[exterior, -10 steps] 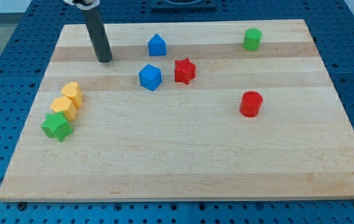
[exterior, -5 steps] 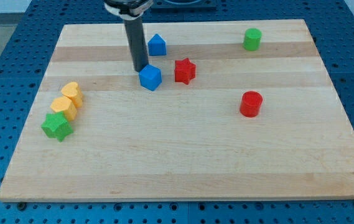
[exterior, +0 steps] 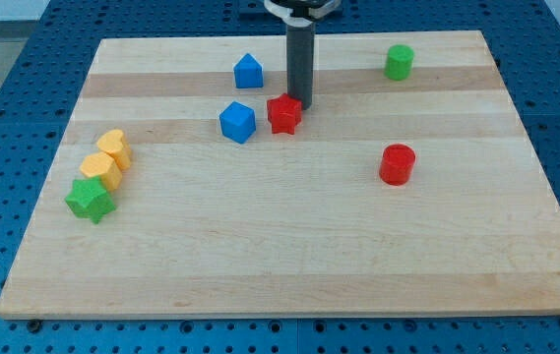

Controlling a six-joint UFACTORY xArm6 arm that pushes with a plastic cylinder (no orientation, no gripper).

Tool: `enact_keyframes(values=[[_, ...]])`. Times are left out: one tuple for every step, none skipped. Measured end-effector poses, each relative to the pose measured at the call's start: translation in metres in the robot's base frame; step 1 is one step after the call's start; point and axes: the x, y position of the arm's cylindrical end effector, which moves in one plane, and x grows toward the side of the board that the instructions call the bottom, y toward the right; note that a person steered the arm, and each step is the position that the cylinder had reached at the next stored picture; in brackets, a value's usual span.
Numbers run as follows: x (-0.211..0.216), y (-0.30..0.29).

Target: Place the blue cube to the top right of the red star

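Observation:
The blue cube (exterior: 237, 122) sits on the wooden board (exterior: 289, 256), left of centre toward the view's top. The red star (exterior: 284, 114) lies just to its right, a small gap between them. My tip (exterior: 301, 102) is at the star's upper right edge, touching or almost touching it. The rod rises from there to the view's top.
A blue house-shaped block (exterior: 248, 71) sits above the cube. A green cylinder (exterior: 399, 62) is at the top right, a red cylinder (exterior: 397, 164) at the right. Two yellow blocks (exterior: 107, 158) and a green star (exterior: 90, 200) cluster at the left edge.
My tip swept right, from the board's upper left, past the blue cube's top, to the red star's upper right. The star has shifted slightly left and down.

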Motion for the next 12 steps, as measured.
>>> enact_keyframes(values=[[0.0, -0.015], [0.001, -0.021], [-0.022, -0.02], [-0.055, -0.061], [-0.061, -0.097], [-0.063, -0.131], [-0.09, -0.158], [-0.116, -0.155], [-0.099, -0.106], [-0.039, -0.05], [-0.027, -0.03], [-0.066, -0.03]])
